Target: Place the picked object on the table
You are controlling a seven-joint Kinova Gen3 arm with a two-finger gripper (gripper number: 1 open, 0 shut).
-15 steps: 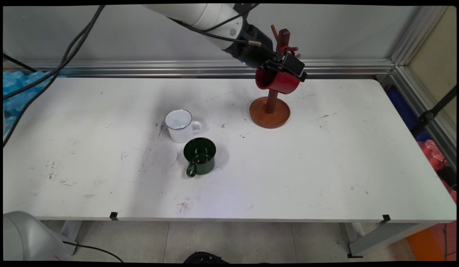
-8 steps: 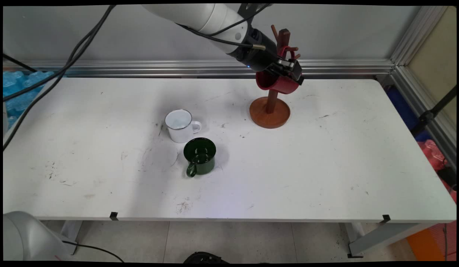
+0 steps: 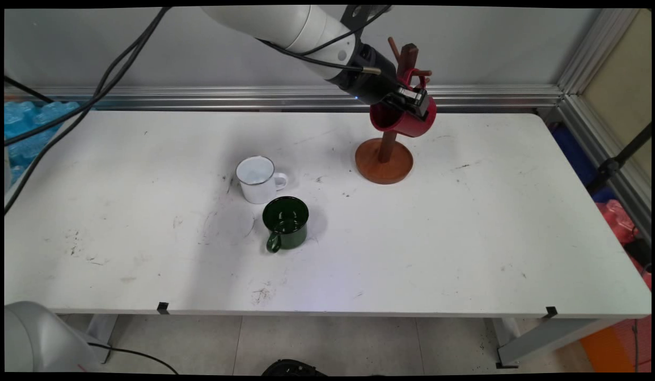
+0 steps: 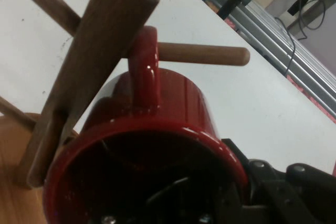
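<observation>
Gripper [image 3: 412,103] pinches red mug's [image 3: 404,119] rim at wooden mug tree [image 3: 384,159], far table [image 3: 465,238] edge. Open tabletop right. Hand view: handle [image 4: 143,66] looped over peg [image 4: 205,54]. White mug [image 3: 257,180], green mug [image 3: 286,222] close together.

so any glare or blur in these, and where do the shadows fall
Main view: even lighting, sharp; soft shadows sit on the table beside the green mug and white mug. Hand view: the red mug is so close it fills the lower picture, with bright streaks of glare on its handle and rim; its inside is dark, and the wooden post looks slightly soft.
</observation>
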